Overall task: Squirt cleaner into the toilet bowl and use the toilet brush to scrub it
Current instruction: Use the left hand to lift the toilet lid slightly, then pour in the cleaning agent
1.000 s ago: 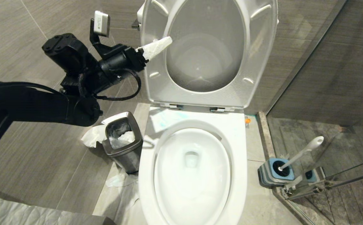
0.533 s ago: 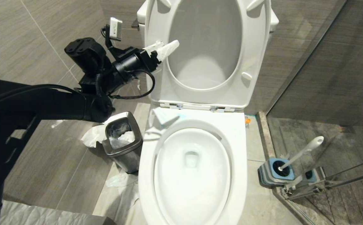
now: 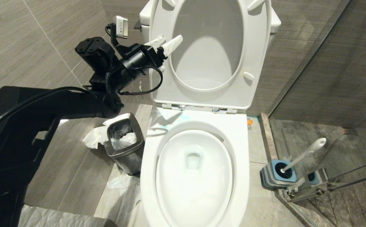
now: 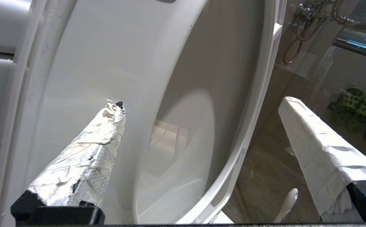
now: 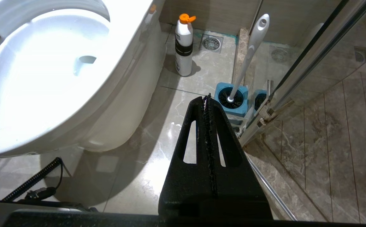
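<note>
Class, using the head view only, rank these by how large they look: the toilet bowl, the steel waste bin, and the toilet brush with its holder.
1. toilet bowl, clearly largest.
2. steel waste bin and toilet brush with its holder: look alike in extent, so unranked.

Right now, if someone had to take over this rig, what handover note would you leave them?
Left hand: open, fingers paper-wrapped, up at the raised seat, holding nothing.
Right hand: shut, empty, parked low beside the bowl.
Toilet bowl: seat and lid up, basin exposed; faint turquoise smear on the back rim.
Toilet brush: untouched in its holder on the floor to the right.
White bottle with orange cap: standing on the floor near the toilet.
Done: seat lifted.
Left: squirt cleaner, scrub.
</note>
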You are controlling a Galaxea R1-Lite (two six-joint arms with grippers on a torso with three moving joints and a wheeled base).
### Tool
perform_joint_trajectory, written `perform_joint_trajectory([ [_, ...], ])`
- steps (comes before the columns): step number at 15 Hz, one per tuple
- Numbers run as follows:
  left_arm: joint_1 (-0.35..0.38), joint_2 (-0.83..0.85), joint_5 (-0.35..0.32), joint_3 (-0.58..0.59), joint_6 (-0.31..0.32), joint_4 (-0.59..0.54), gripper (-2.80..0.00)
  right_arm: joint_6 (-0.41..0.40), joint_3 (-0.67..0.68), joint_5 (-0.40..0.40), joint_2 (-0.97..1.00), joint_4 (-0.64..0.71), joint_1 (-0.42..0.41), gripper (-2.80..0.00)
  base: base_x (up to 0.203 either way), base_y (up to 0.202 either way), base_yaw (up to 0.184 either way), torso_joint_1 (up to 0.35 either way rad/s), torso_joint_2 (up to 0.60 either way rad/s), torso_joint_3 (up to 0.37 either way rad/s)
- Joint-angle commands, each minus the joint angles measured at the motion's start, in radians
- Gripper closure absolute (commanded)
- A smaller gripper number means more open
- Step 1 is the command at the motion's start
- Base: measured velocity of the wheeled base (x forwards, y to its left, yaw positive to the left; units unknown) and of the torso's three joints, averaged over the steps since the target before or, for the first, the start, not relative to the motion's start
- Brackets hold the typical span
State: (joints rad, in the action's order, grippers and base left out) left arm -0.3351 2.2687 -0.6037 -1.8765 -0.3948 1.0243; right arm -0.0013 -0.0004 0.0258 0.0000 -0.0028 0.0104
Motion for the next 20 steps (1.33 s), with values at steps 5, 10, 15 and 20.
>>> perform_joint_trajectory([
  [5, -0.012, -0.136, 0.007, 0.003, -0.104, -0.102, -2.80, 0.000, -0.001, 0.000, 0.000, 0.000, 0.000, 0.00, 0.000, 0.000, 0.000, 0.000, 0.00, 0.000],
  [10, -0.031, -0.361, 0.008, 0.120, -0.224, -0.254, -2.80, 0.000, 0.000, 0.000, 0.000, 0.000, 0.000, 0.00, 0.000, 0.000, 0.000, 0.000, 0.00, 0.000],
  [15, -0.057, -0.692, 0.000, 0.265, -0.481, -0.667, -2.80, 0.000, 0.000, 0.000, 0.000, 0.000, 0.000, 0.00, 0.000, 0.000, 0.000, 0.000, 0.00, 0.000],
  [20, -0.095, -0.882, 0.004, 0.281, -0.749, -1.018, -2.80, 0.000, 0.000, 0.000, 0.000, 0.000, 0.000, 0.00, 0.000, 0.000, 0.000, 0.000, 0.00, 0.000],
])
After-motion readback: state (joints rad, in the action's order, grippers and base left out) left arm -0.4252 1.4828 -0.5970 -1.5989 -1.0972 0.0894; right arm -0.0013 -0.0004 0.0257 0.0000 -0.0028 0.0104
